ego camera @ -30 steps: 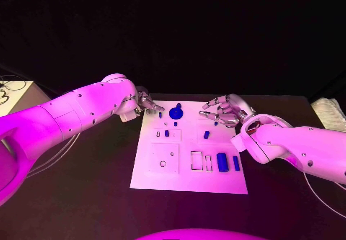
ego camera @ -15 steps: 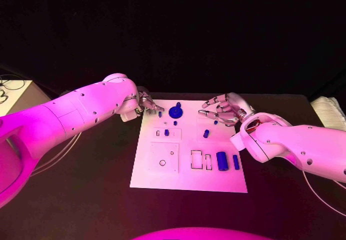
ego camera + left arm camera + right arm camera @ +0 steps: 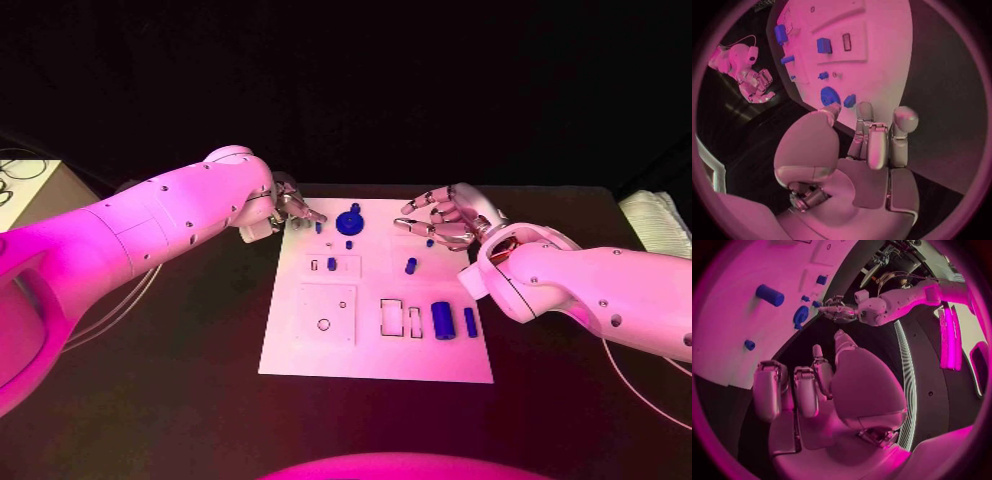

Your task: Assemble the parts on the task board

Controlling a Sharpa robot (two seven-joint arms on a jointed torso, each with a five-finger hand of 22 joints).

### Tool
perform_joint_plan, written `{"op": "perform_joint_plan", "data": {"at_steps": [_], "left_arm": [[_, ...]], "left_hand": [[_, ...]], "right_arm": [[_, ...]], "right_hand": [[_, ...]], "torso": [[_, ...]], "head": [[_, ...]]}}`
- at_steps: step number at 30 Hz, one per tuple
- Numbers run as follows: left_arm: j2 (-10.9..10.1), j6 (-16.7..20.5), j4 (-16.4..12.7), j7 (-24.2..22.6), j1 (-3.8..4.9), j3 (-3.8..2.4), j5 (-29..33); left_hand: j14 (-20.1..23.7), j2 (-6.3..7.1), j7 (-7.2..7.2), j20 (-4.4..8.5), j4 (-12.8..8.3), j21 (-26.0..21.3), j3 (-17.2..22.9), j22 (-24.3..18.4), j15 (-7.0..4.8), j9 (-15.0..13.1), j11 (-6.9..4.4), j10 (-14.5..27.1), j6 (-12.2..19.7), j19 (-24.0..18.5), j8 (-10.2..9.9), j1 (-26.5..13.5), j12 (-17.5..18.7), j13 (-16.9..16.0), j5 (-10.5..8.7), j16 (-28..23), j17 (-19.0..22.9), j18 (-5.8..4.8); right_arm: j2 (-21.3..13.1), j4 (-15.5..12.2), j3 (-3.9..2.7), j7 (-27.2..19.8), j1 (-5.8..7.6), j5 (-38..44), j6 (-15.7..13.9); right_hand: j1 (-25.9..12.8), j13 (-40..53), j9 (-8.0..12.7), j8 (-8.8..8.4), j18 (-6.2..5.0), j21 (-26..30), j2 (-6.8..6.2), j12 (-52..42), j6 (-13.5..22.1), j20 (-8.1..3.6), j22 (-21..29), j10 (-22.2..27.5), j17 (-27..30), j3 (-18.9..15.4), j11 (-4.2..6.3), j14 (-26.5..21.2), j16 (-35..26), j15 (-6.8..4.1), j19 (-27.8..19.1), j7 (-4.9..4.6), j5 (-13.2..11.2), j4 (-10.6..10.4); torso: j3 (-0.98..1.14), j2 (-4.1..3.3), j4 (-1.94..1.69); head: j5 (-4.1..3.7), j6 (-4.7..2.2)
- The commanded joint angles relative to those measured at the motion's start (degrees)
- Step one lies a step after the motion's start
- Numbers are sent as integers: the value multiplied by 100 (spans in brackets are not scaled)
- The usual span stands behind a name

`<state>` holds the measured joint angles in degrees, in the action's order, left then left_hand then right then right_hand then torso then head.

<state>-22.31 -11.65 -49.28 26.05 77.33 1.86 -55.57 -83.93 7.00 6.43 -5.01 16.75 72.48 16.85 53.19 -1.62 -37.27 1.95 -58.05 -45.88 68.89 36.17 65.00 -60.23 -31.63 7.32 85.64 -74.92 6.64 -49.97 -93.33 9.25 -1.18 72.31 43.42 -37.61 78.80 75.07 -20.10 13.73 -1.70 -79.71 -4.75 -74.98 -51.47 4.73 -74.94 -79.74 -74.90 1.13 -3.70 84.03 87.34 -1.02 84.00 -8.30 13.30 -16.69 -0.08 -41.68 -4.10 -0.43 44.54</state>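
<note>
The white task board (image 3: pixel 378 345) lies in the middle of the black table. On it are a blue round disc with a knob (image 3: pixel 351 222), several small blue pegs such as one (image 3: pixel 411 266), a blue cylinder (image 3: pixel 443 320) and a blue bar (image 3: pixel 470 322). My left hand (image 3: pixel 293 210) hovers at the board's far left corner, fingers half bent, holding nothing. In the left wrist view, this hand (image 3: pixel 870 145) is just short of the disc (image 3: pixel 830 95). My right hand (image 3: pixel 444 220) hangs over the board's far right edge, fingers loosely bent and empty. In the right wrist view, it (image 3: pixel 811 385) faces the cylinder (image 3: pixel 769 295).
A pale box (image 3: pixel 22 190) stands at the table's far left. A folded white cloth (image 3: pixel 656 222) lies at the far right. Bare black table (image 3: pixel 173 380) flanks the board on both sides and in front.
My right hand has not moved. My left hand has hardly moved. No part has shifted.
</note>
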Motion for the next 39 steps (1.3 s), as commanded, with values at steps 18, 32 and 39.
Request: {"op": "perform_joint_plan", "data": {"at_steps": [18, 32, 39], "left_arm": [[74, -61, 60, -174, -16, 19, 204], [96, -146, 113, -160, -20, 22, 226], [107, -176, 134, -172, -25, 26, 241]], "left_hand": [[-219, -91, -10, 13, -22, -1, 173, -5, 32, 48, 20, 40, 19, -29, 32, 328, -28, 19, -11, -24, -649, 83], [-218, -101, -11, 12, -15, 1, 193, -1, 31, 53, 20, 39, 11, -28, 38, 357, -29, 21, -13, -24, -649, 81], [-217, -179, -37, 26, -59, 11, 499, 13, 9, 98, -6, 48, 7, -28, 65, 746, -20, 44, -24, -21, -645, 82]], "right_arm": [[13, -16, -2, -55, 8, 42, 45], [18, -14, -2, -56, 9, 42, 48], [21, -13, -2, -57, 9, 42, 51]], "right_hand": [[-5, 370, 8, -2, -96, 29, 37, 35, 32, 27, -702, 34, -990, -16, 15, 463, -26, 21, 182, -10, 29, 22], [-5, 370, 8, -2, -96, 29, 37, 35, 32, 27, -702, 34, -990, -16, 15, 463, -26, 21, 182, -10, 29, 22], [-5, 370, 8, -2, -96, 29, 37, 35, 32, 27, -702, 34, -990, -16, 15, 463, -26, 21, 182, -10, 29, 22]], "torso": [[4, 1, -3], [0, 2, -4], [4, -2, 0]], "head": [[-24, 58], [-29, 76], [-33, 102]]}}
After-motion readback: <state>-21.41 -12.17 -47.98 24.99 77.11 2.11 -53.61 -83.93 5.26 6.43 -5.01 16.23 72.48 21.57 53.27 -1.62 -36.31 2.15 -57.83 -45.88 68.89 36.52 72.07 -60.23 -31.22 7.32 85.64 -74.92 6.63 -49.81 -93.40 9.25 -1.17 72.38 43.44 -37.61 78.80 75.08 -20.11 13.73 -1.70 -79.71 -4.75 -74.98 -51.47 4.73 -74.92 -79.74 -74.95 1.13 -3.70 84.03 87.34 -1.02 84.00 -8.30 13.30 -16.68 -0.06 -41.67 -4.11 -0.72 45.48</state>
